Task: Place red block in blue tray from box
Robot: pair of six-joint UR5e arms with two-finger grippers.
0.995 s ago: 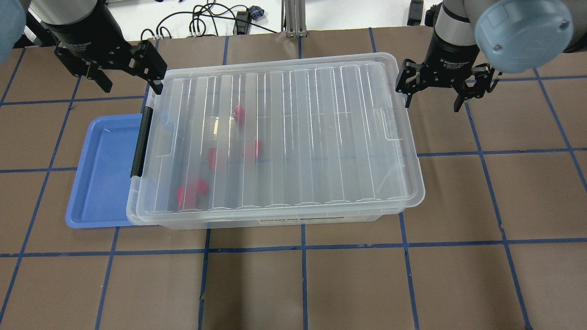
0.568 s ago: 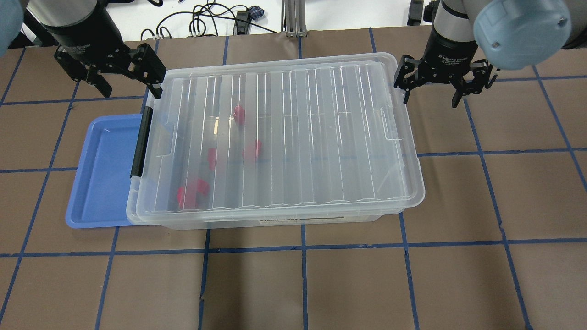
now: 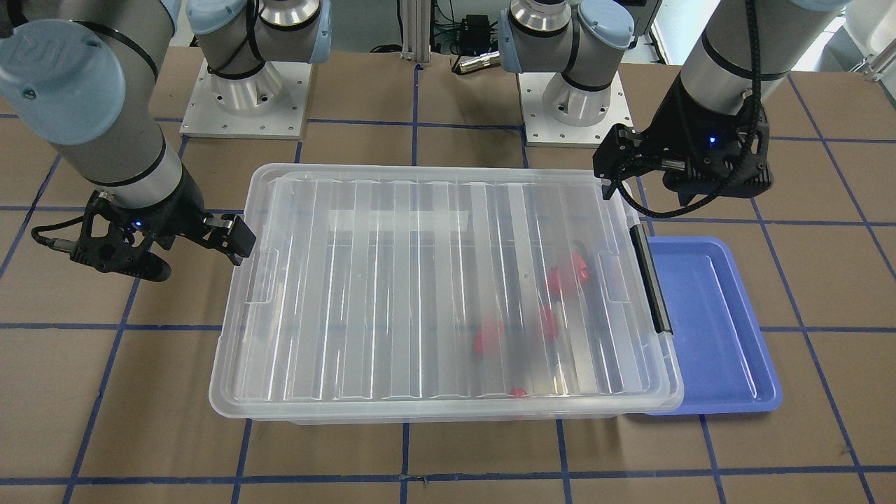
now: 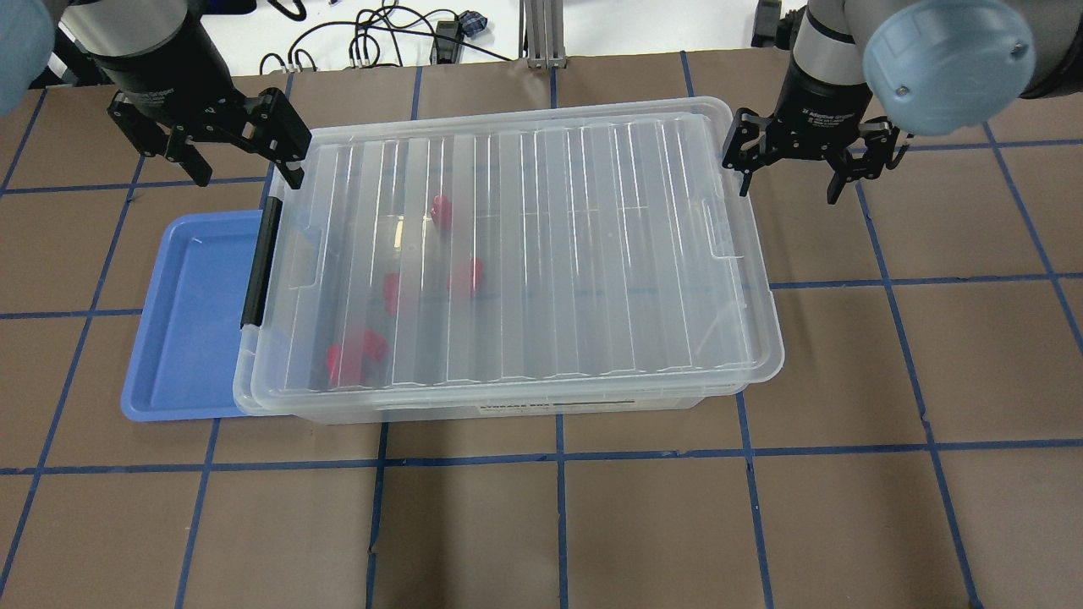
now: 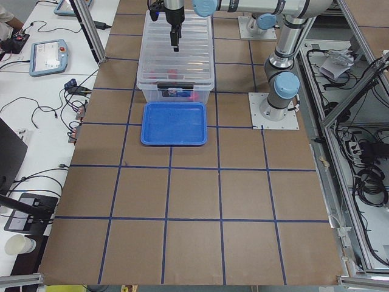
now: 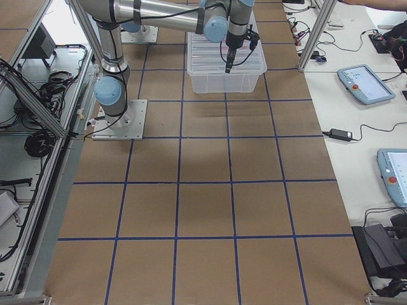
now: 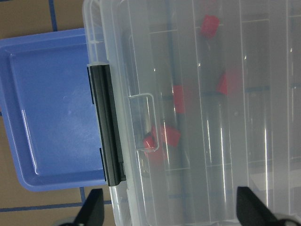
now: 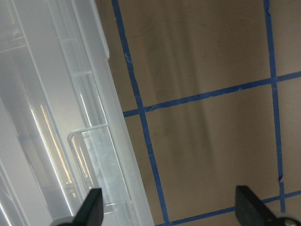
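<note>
The box (image 4: 592, 254), clear with its ribbed lid shut, lies mid-table, its black latch bar (image 4: 261, 262) on the left end. Several red blocks (image 4: 355, 355) show blurred through the lid in the box's left half; they also show in the left wrist view (image 7: 162, 136). The blue tray (image 4: 190, 321) lies empty against the latch end, partly under the box rim. My left gripper (image 4: 245, 173) is open and empty, above the box's far left corner. My right gripper (image 4: 788, 188) is open and empty, just past the box's far right corner.
The table is brown paper with a grid of blue tape lines (image 4: 558, 457). Cables (image 4: 381, 42) lie beyond the far edge. The arm bases (image 3: 245, 91) stand behind the box in the front-facing view.
My right gripper has barely moved. My left gripper has barely moved. Both stay open. Box, tray and blocks have not moved.
</note>
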